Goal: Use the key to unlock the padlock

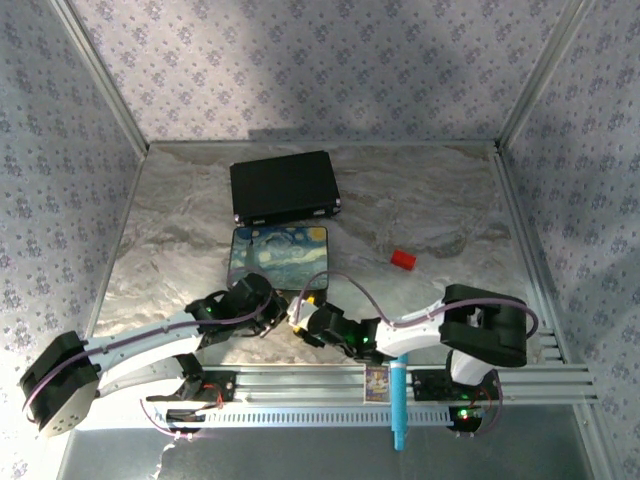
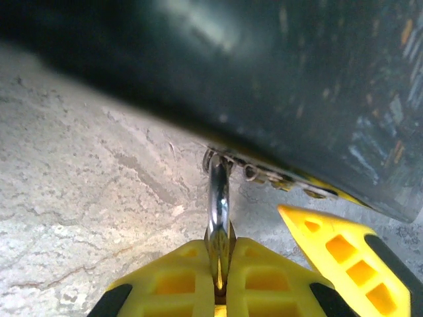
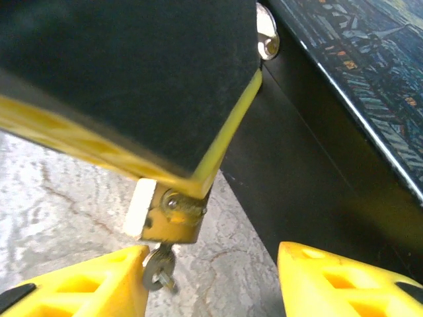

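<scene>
My left gripper (image 2: 220, 249) is shut on the padlock (image 2: 219, 191). Its brass body hangs below the yellow fingers and its silver shackle, pinched between them, points up toward the painted box. In the right wrist view the padlock (image 3: 173, 221) hangs under the left gripper's black pad. The small silvery key (image 3: 158, 267) sticks out of the padlock's underside. My right gripper (image 3: 211, 287) is open around the key. The key's head lies against the left fingertip (image 3: 106, 284), and the other fingertip stands well apart. From above, both grippers (image 1: 290, 314) meet just in front of the painted box (image 1: 278, 255).
The painted box's dark side wall (image 3: 317, 191) rises right behind the padlock. A black case (image 1: 285, 187) lies farther back and a red block (image 1: 403, 258) sits to the right. Marbled tabletop (image 1: 440, 210) spreads around them, fenced by metal rails.
</scene>
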